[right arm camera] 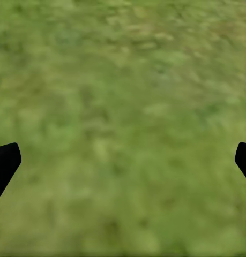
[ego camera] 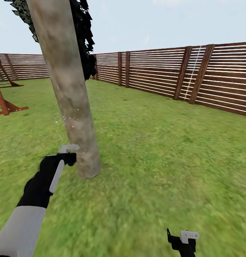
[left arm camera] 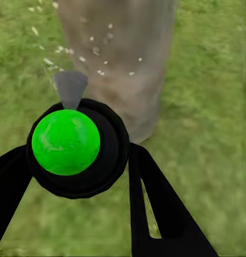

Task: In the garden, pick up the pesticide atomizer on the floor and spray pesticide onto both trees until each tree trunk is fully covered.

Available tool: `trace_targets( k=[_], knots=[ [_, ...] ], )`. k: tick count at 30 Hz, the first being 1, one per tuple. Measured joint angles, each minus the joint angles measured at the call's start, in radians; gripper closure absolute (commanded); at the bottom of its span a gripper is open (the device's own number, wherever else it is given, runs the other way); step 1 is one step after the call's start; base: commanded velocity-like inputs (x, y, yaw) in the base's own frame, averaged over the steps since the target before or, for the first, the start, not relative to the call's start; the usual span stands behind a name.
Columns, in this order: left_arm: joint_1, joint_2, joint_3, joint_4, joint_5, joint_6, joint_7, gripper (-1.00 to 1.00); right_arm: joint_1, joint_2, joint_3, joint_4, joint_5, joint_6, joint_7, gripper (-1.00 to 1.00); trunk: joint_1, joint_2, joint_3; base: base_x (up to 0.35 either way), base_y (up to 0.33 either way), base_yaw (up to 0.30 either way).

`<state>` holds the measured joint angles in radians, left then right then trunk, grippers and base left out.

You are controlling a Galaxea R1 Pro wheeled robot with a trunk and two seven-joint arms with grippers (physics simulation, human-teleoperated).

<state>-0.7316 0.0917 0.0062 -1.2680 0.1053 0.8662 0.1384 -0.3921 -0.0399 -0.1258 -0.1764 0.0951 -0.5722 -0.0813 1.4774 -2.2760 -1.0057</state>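
A grey-brown tree trunk (ego camera: 71, 92) rises from the grass at left centre, and small white spray specks dot its bark. My left gripper (ego camera: 67, 154) is close to the base of the trunk, shut on the pesticide atomizer (left arm camera: 74, 143). The left wrist view shows the atomizer's green top in a black collar between my fingers (left arm camera: 160, 209), with its grey nozzle (left arm camera: 71, 88) aimed at the trunk (left arm camera: 120, 59). My right gripper (ego camera: 183, 240) hangs low at the right over bare grass, open with nothing in it. The second tree is out of view.
A slatted wooden fence (ego camera: 180, 73) runs along the back and right of the lawn. A wooden swing frame (ego camera: 3, 94) stands at the far left. Dark foliage (ego camera: 85, 32) hangs behind the trunk. Grass (ego camera: 166, 157) stretches to the right.
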Motion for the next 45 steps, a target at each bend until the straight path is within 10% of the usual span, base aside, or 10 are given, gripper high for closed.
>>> trace_targets(
  k=[5, 22, 33, 45],
  knots=[
    [-0.030, -0.043, -0.017, -0.011, -0.004, 0.032, -0.002, 1.00, 0.000, 0.000, 0.000, 0.000, 0.000, 0.000, 0.000, -1.00, 0.000, 0.000, 0.000, 0.000, 0.000, 0.000],
    [-0.033, -0.040, -0.032, 0.013, -0.003, 0.034, -0.005, 1.00, 0.000, 0.000, 0.000, 0.000, 0.000, 0.000, 0.002, -1.00, 0.000, 0.000, 0.000, 0.000, 0.000, 0.000],
    [-0.017, 0.012, -0.021, 0.024, -0.004, 0.028, -0.008, 1.00, 0.000, 0.000, 0.000, 0.000, 0.000, 0.000, 0.002, -1.00, 0.000, 0.000, 0.000, 0.000, 0.000, 0.000],
    [-0.015, -0.049, -0.028, 0.052, -0.004, 0.020, -0.008, 1.00, 0.000, 0.000, 0.000, 0.000, 0.000, 0.000, 0.002, -1.00, 0.000, 0.000, 0.000, 0.000, 0.000, 0.000]
  ],
)
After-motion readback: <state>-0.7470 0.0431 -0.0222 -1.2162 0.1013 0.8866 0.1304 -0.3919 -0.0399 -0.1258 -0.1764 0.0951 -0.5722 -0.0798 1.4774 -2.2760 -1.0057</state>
